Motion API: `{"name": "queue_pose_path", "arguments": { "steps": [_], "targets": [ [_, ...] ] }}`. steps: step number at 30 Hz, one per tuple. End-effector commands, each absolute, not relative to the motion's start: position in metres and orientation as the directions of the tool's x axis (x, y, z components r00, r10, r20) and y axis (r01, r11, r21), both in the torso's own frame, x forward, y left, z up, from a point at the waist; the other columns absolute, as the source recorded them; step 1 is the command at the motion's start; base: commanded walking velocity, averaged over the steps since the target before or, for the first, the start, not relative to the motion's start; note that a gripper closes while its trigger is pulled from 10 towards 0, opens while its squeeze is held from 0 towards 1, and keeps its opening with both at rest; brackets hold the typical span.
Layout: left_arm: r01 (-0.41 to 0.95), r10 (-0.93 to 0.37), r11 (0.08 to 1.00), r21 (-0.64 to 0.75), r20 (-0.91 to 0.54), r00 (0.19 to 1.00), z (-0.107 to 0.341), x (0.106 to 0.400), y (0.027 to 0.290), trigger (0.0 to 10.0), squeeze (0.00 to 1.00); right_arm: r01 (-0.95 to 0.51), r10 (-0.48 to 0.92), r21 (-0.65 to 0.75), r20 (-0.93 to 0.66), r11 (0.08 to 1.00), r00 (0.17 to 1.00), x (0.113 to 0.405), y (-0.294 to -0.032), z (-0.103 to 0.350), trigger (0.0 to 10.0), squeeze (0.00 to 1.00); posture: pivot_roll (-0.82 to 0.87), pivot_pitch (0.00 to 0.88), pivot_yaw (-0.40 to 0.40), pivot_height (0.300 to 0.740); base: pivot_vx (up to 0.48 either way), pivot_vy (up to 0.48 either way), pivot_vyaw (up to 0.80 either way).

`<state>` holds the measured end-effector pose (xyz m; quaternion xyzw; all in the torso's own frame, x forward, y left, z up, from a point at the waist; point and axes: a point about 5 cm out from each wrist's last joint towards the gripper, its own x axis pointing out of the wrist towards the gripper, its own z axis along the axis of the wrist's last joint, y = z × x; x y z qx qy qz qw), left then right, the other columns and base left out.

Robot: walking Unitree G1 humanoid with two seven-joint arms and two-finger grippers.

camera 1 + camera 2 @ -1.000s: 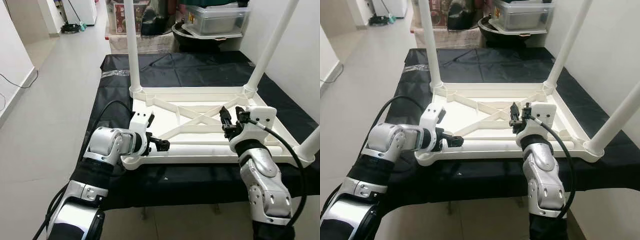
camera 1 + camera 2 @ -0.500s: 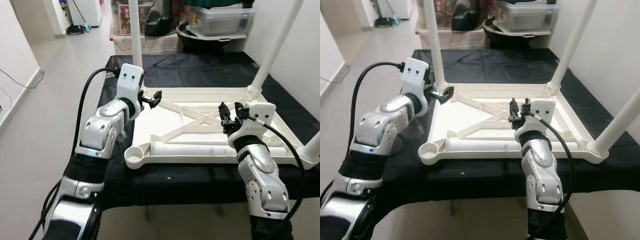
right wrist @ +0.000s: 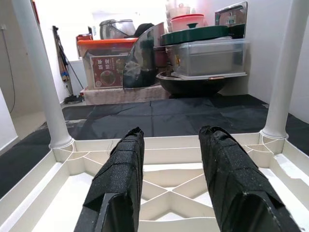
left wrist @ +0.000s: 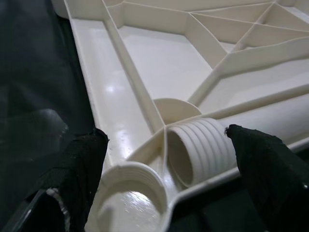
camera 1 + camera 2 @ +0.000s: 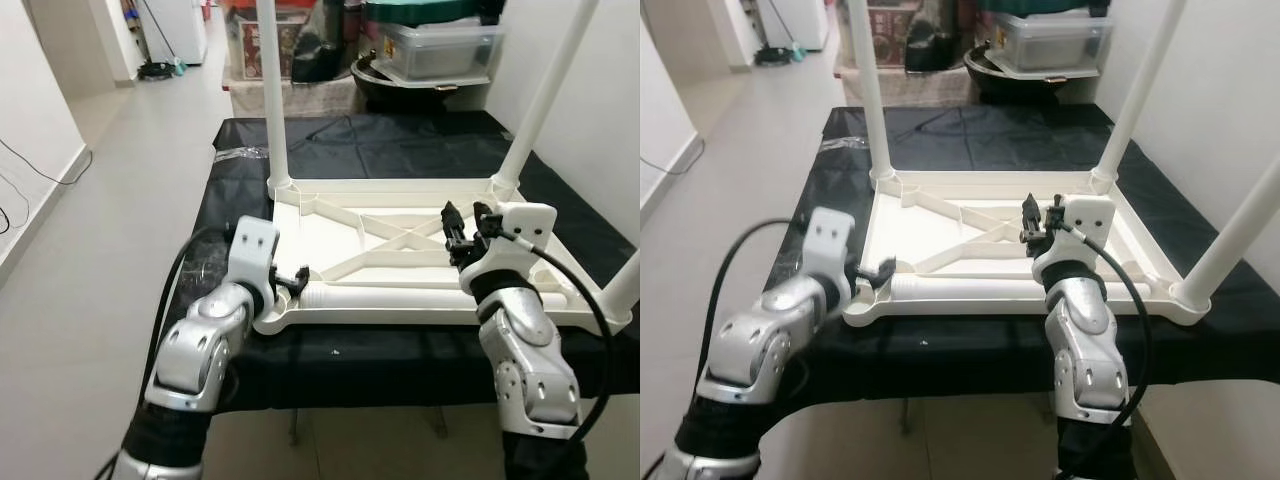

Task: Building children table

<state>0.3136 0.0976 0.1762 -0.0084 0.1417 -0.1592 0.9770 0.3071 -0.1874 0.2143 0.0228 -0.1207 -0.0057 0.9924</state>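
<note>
Tabletop (image 5: 400, 235) upside down on surface (image 5: 400, 140), three legs fitted. Our left pincer (image 4: 161, 159) open, straddling empty front-left socket (image 4: 130, 186) beside loose leg. Right pincer (image 3: 171, 179) open, empty. Risk we see: leg rolling away, cross-threading.

— What do you see past your left gripper (image 4: 161, 159)?
— You're looking at the underside of the white tabletop (image 4: 159, 77), ribs crossing it. The two black fingers (image 4: 79, 169) stand wide apart, one on each side of the corner socket (image 4: 130, 186).
— And beside the socket?
— A loose leg (image 4: 207, 150) lies just next to it, its ribbed, hollow end facing you, resting in the tabletop along the edge rail.
— Beyond the socket's outer side?
— Black cloth (image 4: 34, 87), under the tabletop.
</note>
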Motion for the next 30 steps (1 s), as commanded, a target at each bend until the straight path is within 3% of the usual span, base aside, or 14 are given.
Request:
{"name": "queue_pose_path", "arguments": {
  "steps": [1, 9, 15, 30],
  "targets": [
    [0.318, -0.33, 0.944, -0.089, -0.315, 0.89, 0.169, 0.313, 0.095, 10.0, 0.0, 0.003, -0.014, 0.047, 0.235, 0.999, 0.972, 0.305, -0.189, 0.212, 10.0, 0.0, 0.16, 0.0, -0.062, 0.74, 0.0, 0.0, 0.0],
    [0.354, -0.384, 0.924, -0.147, -0.345, 0.857, 0.16, 0.317, 0.086, 10.0, 0.0, 0.002, -0.011, 0.039, 0.232, 0.999, 0.973, 0.305, -0.189, 0.212, 10.0, 0.0, 0.16, 0.0, -0.058, 0.74, 0.0, 0.0, 0.0],
    [0.459, -0.495, 0.869, -0.187, -0.356, 0.793, 0.15, 0.311, 0.062, 10.0, 0.0, 0.006, -0.014, 0.036, 0.23, 0.999, 0.973, 0.301, -0.187, 0.211, 10.0, 0.0, 0.15, 0.001, -0.045, 0.74, 0.0, 0.0, 0.0],
    [0.469, -0.517, 0.856, -0.216, -0.376, 0.769, 0.151, 0.314, 0.055, 10.0, 0.0, 0.008, -0.017, 0.039, 0.225, 0.999, 0.974, 0.3, -0.186, 0.21, 10.0, 0.0, 0.15, 0.011, -0.038, 0.74, 0.0, 0.0, 0.0]
  ]
}}
